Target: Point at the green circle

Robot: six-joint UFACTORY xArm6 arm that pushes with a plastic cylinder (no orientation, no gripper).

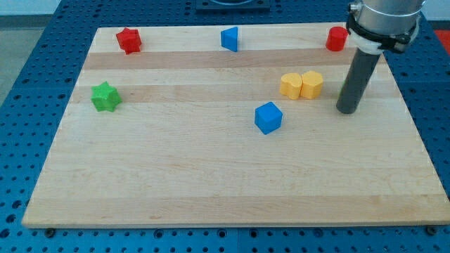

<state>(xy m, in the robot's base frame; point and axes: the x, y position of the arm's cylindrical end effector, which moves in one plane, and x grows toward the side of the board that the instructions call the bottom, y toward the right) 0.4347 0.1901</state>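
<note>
We see the wooden board (211, 183) first. Our arm carries no pincer, only a rod, so there is nothing to open or close. My tip (346, 110) rests just right of the paired yellow blocks (301, 85). A green star (105, 96) sits far left; another green piece, likely our target, is mostly hidden behind the rod.

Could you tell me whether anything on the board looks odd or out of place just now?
One thing stands out: a green piece, likely the green circle, is mostly hidden behind my rod. The only other green block is the green star at the view's left. My tip rests far from it, at the view's right, just right of the two touching yellow blocks. Nothing looks spilled or damaged.
</note>
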